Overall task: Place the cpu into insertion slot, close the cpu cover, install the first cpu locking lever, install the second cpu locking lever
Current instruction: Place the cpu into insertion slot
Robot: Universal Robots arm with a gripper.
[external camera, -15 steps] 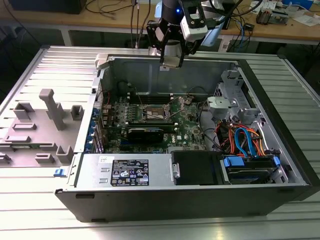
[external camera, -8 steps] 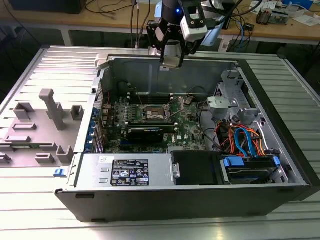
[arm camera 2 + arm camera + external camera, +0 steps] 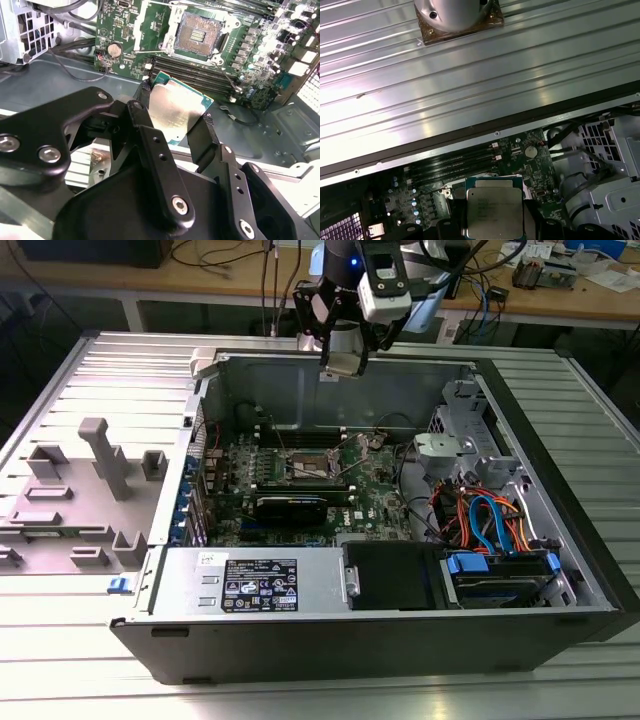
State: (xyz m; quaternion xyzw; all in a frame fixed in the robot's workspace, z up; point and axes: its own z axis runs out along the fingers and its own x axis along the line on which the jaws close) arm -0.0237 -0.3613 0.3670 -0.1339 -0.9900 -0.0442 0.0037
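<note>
My gripper (image 3: 341, 360) hangs above the far wall of the open computer case, shut on the cpu (image 3: 176, 106). The cpu is a flat square chip with a dull silver top, clamped by its edges between the two black fingers (image 3: 204, 134). In the first wrist view the cpu (image 3: 494, 207) sits between the finger tips, over the motherboard. The insertion slot (image 3: 200, 32) is a dark square socket with a silver rim, lying bare on the green board well below the chip. The cpu cover (image 3: 139, 27) stands flipped open beside it. In the exterior view the insertion slot (image 3: 305, 468) is mid-board.
Long black memory slots (image 3: 200, 72) run beside the socket. A black card (image 3: 290, 508) and the power supply (image 3: 255, 580) lie nearer the case front. A drive cage with coloured cables (image 3: 490, 530) fills the exterior view's right. A grey fixture (image 3: 100, 460) stands outside on the left.
</note>
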